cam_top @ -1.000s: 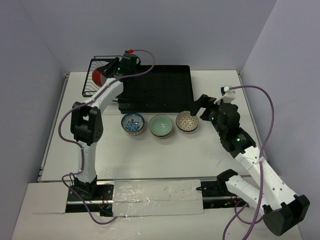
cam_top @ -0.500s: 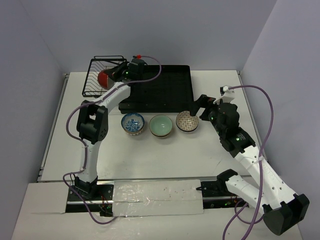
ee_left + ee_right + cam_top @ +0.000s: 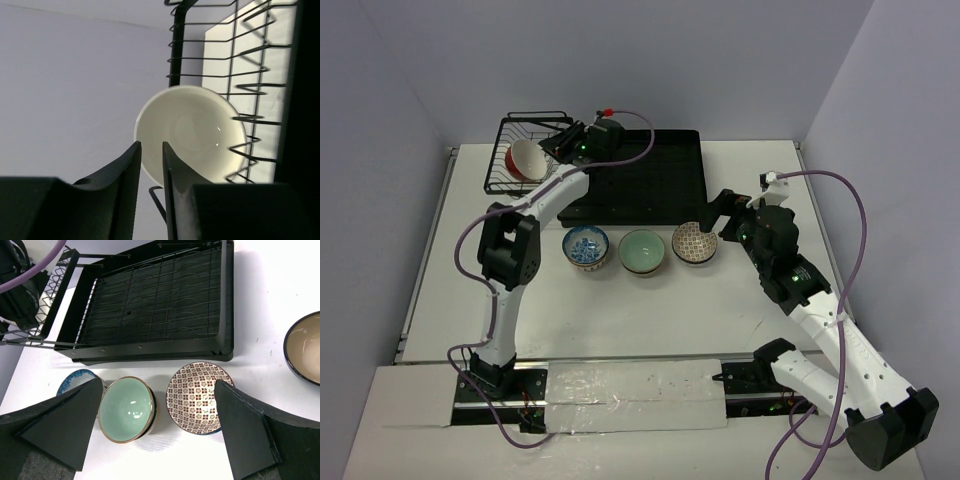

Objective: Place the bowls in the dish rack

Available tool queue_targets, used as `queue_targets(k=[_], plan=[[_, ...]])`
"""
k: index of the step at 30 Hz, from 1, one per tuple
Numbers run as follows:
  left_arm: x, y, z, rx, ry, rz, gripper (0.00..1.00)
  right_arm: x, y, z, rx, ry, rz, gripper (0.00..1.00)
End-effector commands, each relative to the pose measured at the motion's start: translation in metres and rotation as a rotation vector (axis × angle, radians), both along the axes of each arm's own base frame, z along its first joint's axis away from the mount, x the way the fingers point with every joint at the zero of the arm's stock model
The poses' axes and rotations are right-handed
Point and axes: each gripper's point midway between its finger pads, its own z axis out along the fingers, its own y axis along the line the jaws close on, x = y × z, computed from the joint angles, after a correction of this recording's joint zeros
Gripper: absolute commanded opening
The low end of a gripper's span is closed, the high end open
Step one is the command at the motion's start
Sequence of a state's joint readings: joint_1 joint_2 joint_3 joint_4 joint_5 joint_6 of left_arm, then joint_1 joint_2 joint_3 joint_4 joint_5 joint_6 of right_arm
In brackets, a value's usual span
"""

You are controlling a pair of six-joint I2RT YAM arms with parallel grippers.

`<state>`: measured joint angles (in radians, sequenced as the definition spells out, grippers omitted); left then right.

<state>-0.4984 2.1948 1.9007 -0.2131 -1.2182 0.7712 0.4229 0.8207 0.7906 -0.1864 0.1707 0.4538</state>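
Note:
The dish rack is a black ridged tray [image 3: 650,175] with a wire basket [image 3: 510,180] at its left end. A bowl, red outside and white inside [image 3: 527,158], sits tilted in the basket. My left gripper [image 3: 558,146] is opening near its rim. In the left wrist view the fingers [image 3: 172,170] stand close together, in front of that bowl [image 3: 195,132]. In front of the tray a blue bowl [image 3: 586,247], a green bowl [image 3: 642,252] and a patterned bowl [image 3: 695,242] stand in a row. My right gripper [image 3: 713,214] hangs open above the green bowl [image 3: 127,410] and the patterned bowl [image 3: 195,395].
A dark-rimmed beige bowl [image 3: 306,347] stands on the table right of the tray, at the edge of the right wrist view. The tray [image 3: 155,300] holds no bowls. Grey walls close the table at the back and both sides.
My left wrist moved right and turned. The bowl stayed in the basket but now shows its white inside instead of its red outside. The right arm has not moved.

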Motion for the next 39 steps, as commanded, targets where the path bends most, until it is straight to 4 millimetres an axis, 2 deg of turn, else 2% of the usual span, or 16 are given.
queue_targets(k=[1, 7, 10, 12, 15, 16, 17, 18, 20, 22, 23, 25, 29, 30, 35, 39], plan=[[0.004, -0.016, 0.001, -0.061, -0.039, -0.031, 0.31, 0.001, 0.001, 0.010, 0.006, -0.045, 0.007, 1.00], [0.006, -0.024, -0.002, -0.138, -0.061, -0.046, 0.36, 0.000, 0.002, 0.012, 0.008, -0.049, 0.010, 1.00], [0.008, -0.021, 0.020, -0.290, -0.154, -0.033, 0.41, 0.000, 0.002, 0.010, 0.006, -0.045, 0.013, 1.00], [0.006, -0.017, 0.047, -0.474, -0.242, -0.033, 0.44, 0.000, 0.003, 0.009, 0.006, -0.043, 0.016, 1.00], [0.004, -0.016, 0.064, -0.686, -0.329, -0.061, 0.60, 0.000, 0.003, 0.009, 0.004, -0.043, 0.023, 1.00], [-0.005, -0.012, 0.088, -0.755, -0.383, -0.082, 0.66, -0.001, 0.004, 0.009, 0.004, -0.043, 0.023, 1.00], [-0.007, -0.012, 0.080, -0.844, -0.406, -0.069, 0.68, -0.001, 0.004, 0.009, 0.003, -0.045, 0.025, 1.00], [-0.011, -0.008, 0.099, -0.960, -0.432, -0.115, 0.70, -0.001, 0.003, 0.009, 0.003, -0.045, 0.022, 1.00], [-0.014, -0.002, 0.087, -1.125, -0.438, -0.100, 0.76, -0.001, 0.003, 0.009, 0.001, -0.046, 0.024, 1.00], [-0.017, 0.012, 0.101, -1.282, -0.465, -0.139, 0.82, -0.002, 0.003, 0.008, 0.000, -0.046, 0.024, 1.00], [-0.018, 0.027, 0.086, -1.329, -0.470, -0.095, 0.84, -0.002, 0.003, 0.008, 0.000, -0.044, 0.027, 1.00], [-0.022, 0.027, 0.096, -1.413, -0.478, -0.151, 0.86, -0.002, 0.004, 0.007, 0.000, -0.043, 0.030, 1.00], [-0.021, 0.039, 0.072, -1.522, -0.443, -0.124, 0.91, -0.001, 0.006, 0.006, 0.004, -0.041, 0.038, 1.00], [-0.019, 0.049, 0.068, -1.534, -0.450, -0.106, 0.92, -0.001, 0.007, 0.007, 0.005, -0.043, 0.041, 1.00], [-0.014, 0.045, 0.047, -1.638, -0.394, -0.115, 0.91, -0.001, 0.007, 0.006, 0.004, -0.040, 0.041, 1.00], [-0.008, 0.051, 0.026, -1.620, -0.390, -0.054, 0.91, -0.001, 0.007, 0.005, 0.002, -0.037, 0.045, 1.00]])
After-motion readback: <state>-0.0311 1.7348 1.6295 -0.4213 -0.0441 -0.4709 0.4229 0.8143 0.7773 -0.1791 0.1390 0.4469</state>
